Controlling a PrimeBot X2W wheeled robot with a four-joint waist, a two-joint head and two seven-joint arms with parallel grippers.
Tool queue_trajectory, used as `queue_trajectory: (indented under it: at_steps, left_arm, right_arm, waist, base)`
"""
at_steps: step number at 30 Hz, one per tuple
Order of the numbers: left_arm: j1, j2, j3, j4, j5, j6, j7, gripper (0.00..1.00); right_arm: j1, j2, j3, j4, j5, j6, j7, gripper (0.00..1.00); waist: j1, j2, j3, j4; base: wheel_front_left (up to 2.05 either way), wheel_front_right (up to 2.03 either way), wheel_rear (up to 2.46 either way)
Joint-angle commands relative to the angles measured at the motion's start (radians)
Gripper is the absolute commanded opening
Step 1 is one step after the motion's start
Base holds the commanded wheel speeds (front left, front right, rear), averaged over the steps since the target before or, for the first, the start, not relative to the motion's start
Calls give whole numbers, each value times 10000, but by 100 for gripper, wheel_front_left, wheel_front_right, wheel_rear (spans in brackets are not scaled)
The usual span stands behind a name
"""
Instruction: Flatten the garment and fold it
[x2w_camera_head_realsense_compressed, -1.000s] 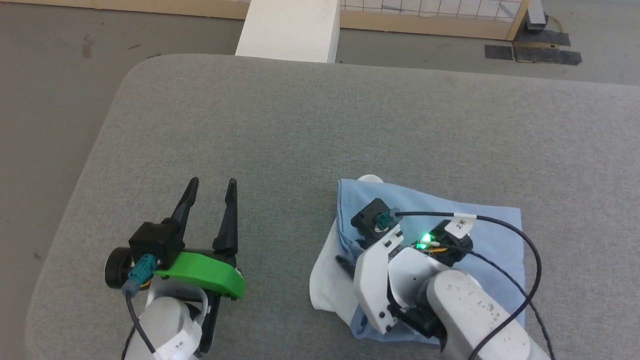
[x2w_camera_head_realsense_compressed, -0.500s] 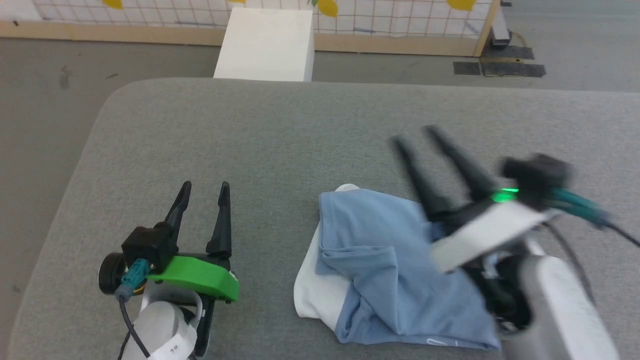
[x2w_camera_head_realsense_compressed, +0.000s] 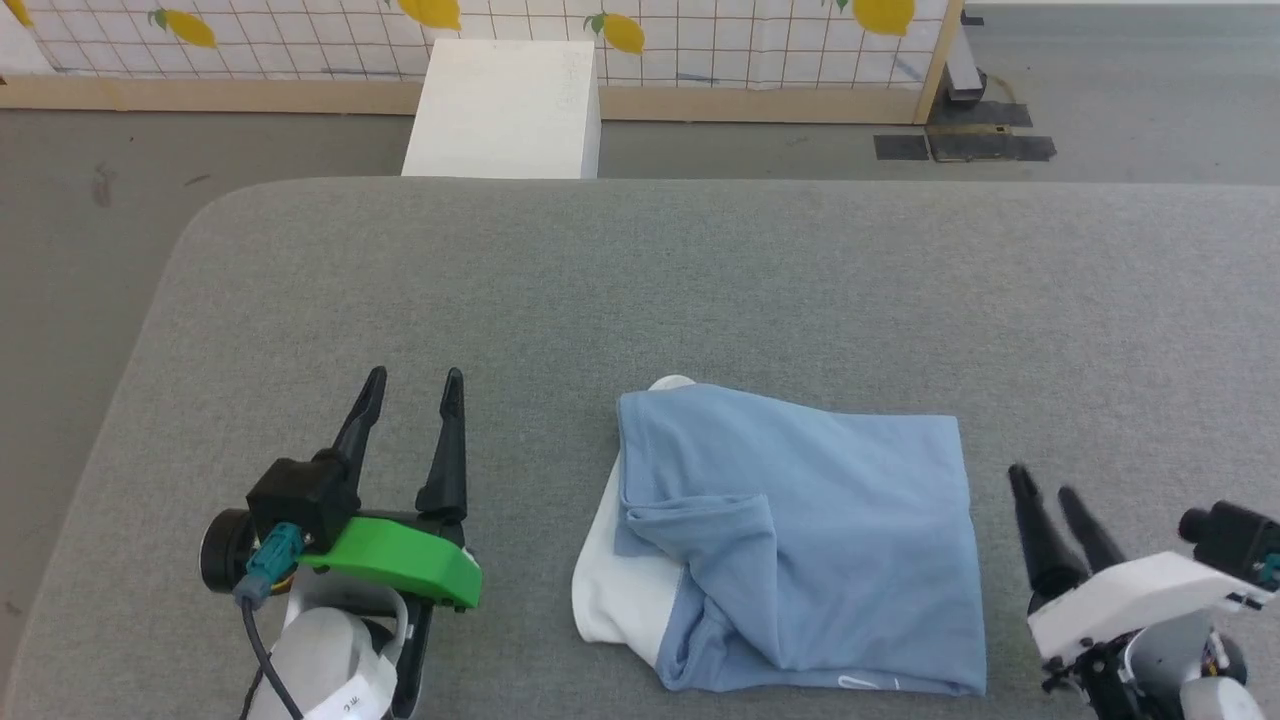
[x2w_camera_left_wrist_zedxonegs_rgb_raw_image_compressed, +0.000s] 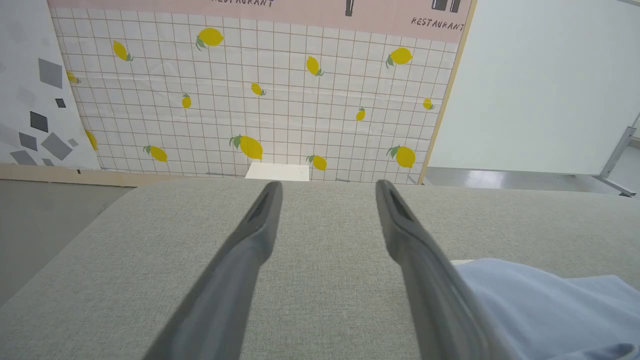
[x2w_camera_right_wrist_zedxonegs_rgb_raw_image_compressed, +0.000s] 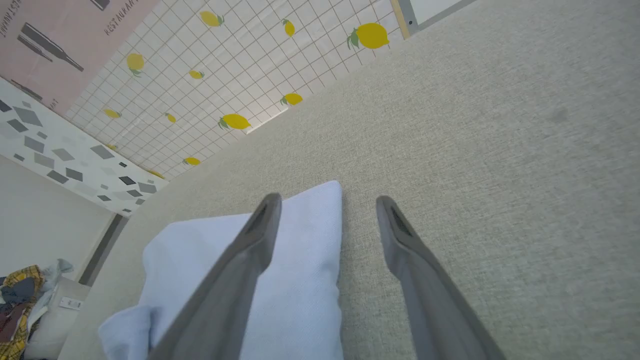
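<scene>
on grey table (x2w_camera_head_realsense_compressed: 700, 280), garment (x2w_camera_head_realsense_compressed: 800, 540) lies betw left fingers (x2w_camera_head_realsense_compressed: 447, 430) & right fingers (x2w_camera_head_realsense_compressed: 1037, 530), both pairs apart.

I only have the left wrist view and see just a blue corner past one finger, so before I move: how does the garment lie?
Observer: The garment lies as a folded, roughly rectangular bundle on the grey pad, creased on its left half.
Operator: Which end faces my arm?
Observer: Its white part sticks out at the end nearest the left gripper.
Operator: And the other arm?
Observer: The right gripper is open and empty, off the garment's right edge, with bare pad between them.
</scene>
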Motion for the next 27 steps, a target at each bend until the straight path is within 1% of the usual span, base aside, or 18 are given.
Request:
queue_trajectory:
  at_steps: [1, 5, 10, 15, 16, 17, 18, 19, 20, 23, 27]
  left_arm:
    - [91, -14, -14, 8, -126, -69, -47, 100]
    - [87, -14, -30, 37, -141, -69, -47, 100]
    - [85, -20, -77, 100, -159, -69, -47, 100]
    - [99, -31, -110, 127, -173, -69, -47, 100]
    - [104, -32, -108, 127, -172, -69, -47, 100]
    - [112, -34, -102, 126, -172, -69, -47, 100]
    - [119, -36, -94, 125, -173, -69, -47, 100]
    - [127, -37, -83, 124, -173, -69, -47, 100]
    - [133, -39, -71, 120, -172, -69, -47, 100]
    - [154, -41, 19, 64, -162, -69, -47, 100]
    - [181, -38, 204, -55, -127, -69, -47, 100]
  right_arm:
    - [54, 6, 10, 261, 209, -11, 192, 100]
    - [-119, 6, 259, 987, 715, -11, 788, 100]
    - [-414, 6, 651, 1883, 1005, -11, 1700, 100]
    - [-804, 7, 998, 2588, 1153, -11, 2114, 100]
    - [-857, 7, 1080, 2705, 1222, -11, 2205, 86]
    - [-917, 7, 1210, 2823, 1252, -11, 2326, 47]
    - [-956, 7, 1293, 2901, 1210, -11, 2406, 30]
    - [-992, 7, 1365, 2974, 1107, -11, 2489, 9]
    - [-1016, 7, 1399, 2996, 1000, -11, 2528, 0]
    - [-1157, 7, 1432, 2799, 492, -11, 2581, 0]
    - [-1553, 7, 1795, 1855, -536, -11, 2878, 0]
  waist:
    - [0, 0, 5, 34]
    - [0, 0, 11, 104]
    - [0, 0, -12, 225]
    - [0, 0, -52, 346]
    - [0, 0, -57, 360]
    - [0, 0, -65, 376]
    - [0, 0, -71, 384]
    - [0, 0, -77, 389]
    - [0, 0, -75, 388]
    - [0, 0, -25, 297]
    - [0, 0, 105, -66]
  base:
    - [0, 0, 0]
    - [0, 0, 0]
    - [0, 0, 0]
    - [0, 0, 0]
    - [0, 0, 0]
    - [0, 0, 0]
    - [0, 0, 0]
    - [0, 0, 0]
    - [0, 0, 0]
    - [0, 0, 0]
    - [0, 0, 0]
